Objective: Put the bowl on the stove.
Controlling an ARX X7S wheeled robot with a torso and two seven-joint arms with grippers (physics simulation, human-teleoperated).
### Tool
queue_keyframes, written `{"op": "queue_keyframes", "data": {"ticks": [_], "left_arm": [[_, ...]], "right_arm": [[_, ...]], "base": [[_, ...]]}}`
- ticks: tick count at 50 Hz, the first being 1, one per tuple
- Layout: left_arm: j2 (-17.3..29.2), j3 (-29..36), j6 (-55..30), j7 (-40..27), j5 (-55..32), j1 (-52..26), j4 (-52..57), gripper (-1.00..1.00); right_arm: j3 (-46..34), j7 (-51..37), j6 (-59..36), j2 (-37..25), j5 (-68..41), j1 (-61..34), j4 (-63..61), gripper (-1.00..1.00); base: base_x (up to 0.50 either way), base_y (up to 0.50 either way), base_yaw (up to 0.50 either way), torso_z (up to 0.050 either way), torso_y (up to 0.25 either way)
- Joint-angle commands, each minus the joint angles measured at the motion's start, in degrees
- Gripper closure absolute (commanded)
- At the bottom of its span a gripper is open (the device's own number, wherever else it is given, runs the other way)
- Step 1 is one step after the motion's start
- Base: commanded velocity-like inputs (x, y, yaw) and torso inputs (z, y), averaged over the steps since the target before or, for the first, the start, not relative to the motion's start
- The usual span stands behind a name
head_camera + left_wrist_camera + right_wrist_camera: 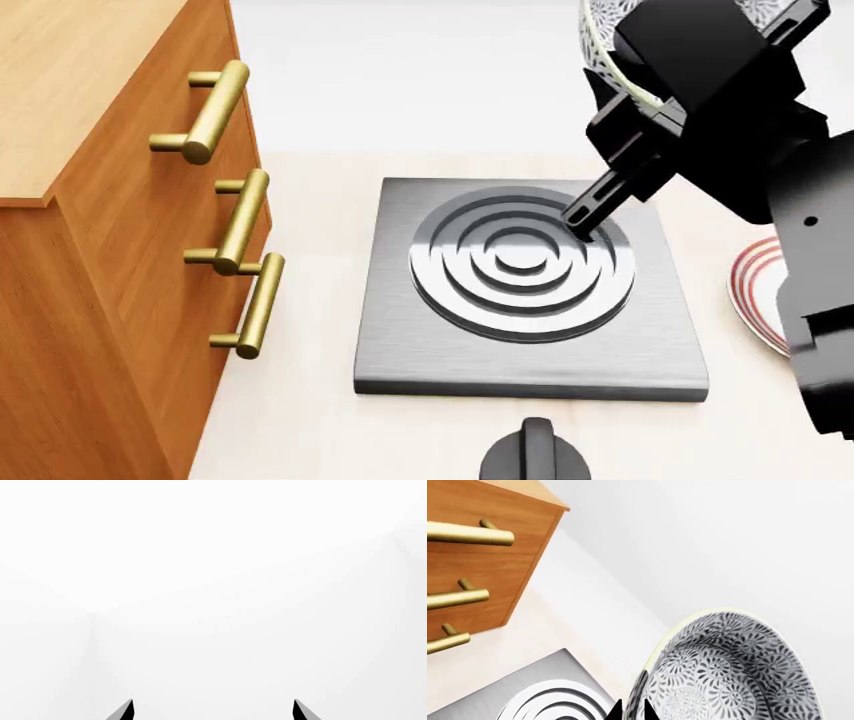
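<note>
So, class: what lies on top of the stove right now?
Nothing rests on the stove; its burner rings lie bare. The right gripper holds the bowl by its rim in the air, over the far right part. The arm hides that corner.

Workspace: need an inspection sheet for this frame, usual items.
Surface: pale counter, stove on it.
Job's things: stove, burner rings bare; bowl held by its rim above the stove, not set down.
Clutter: red-ringed plate beside the stove; black knob at its near edge.
Grippers: right gripper shut on the bowl rim; left gripper open, empty, facing blank white.
Cables: nothing seen.
Surroundings: wooden drawer cabinet with brass handles on the robot's left; white wall behind.
</note>
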State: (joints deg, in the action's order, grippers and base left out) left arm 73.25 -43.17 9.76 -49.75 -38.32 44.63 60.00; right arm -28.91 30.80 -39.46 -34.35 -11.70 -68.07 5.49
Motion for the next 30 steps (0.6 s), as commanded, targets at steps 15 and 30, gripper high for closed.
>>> {"op": "queue_keyframes", "data": {"ticks": [15,30], "left_arm": [[-1.5,-1.7,1.6,1.2,1.0,0.1,0.0,-1.00],[-2.5,-2.5,1.3,2.1,0.5,0.2,0.0,-1.00]], "right_arm": [[0.5,1.9,3.0,2.7,1.6,-1.2,1.6,1.00],[-5.0,7.1,21.2,14.1,4.8,-11.3,32.4,1.00]], "base": [[0.00,0.00,0.00,0.000,0.001],[0.00,0.00,0.00,0.000,0.001]]}}
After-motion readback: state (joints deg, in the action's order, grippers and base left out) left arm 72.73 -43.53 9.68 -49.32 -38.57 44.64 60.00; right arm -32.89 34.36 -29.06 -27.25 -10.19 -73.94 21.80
